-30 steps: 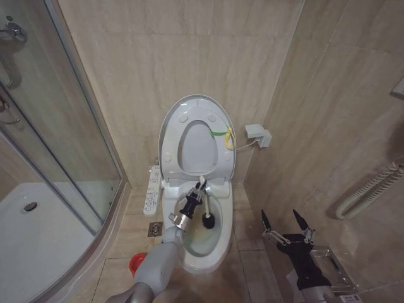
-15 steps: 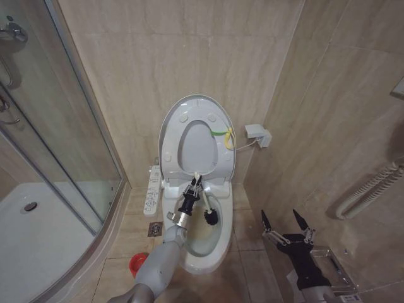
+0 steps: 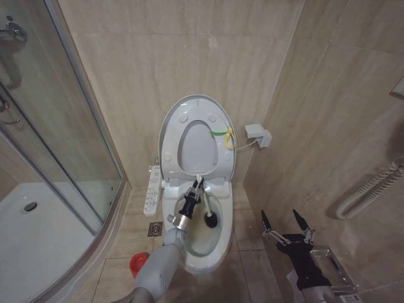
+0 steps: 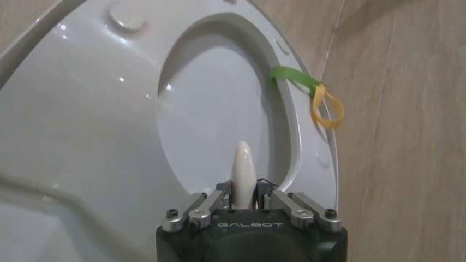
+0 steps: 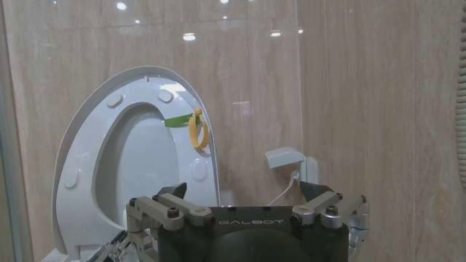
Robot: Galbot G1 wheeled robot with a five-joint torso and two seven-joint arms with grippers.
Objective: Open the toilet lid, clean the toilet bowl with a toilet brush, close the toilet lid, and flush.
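The toilet lid (image 3: 196, 108) stands raised against the back wall, with the ring seat up against it and a yellow-green strap (image 3: 222, 134) at its right edge. Below it is the open toilet bowl (image 3: 203, 243), stained brownish inside. My left gripper (image 3: 197, 187) is shut on the white handle of the toilet brush, whose black head (image 3: 210, 220) sits down inside the bowl. In the left wrist view the handle tip (image 4: 243, 166) sticks out between the shut fingers, facing the lid (image 4: 87, 120). My right gripper (image 3: 287, 222) hangs open to the right of the toilet and holds nothing; it also shows in its own view (image 5: 244, 194).
A glass shower enclosure (image 3: 63, 151) and white shower tray (image 3: 38, 233) fill the left side. A red cup holder (image 3: 135, 263) sits on the floor left of the bowl. A control panel (image 3: 153, 189), a wall box (image 3: 257, 133) and a ribbed hose (image 3: 372, 186) are nearby.
The left gripper and brush shifted slightly inside the bowl, the black head moving a little back and then forward again. The right arm has not moved.
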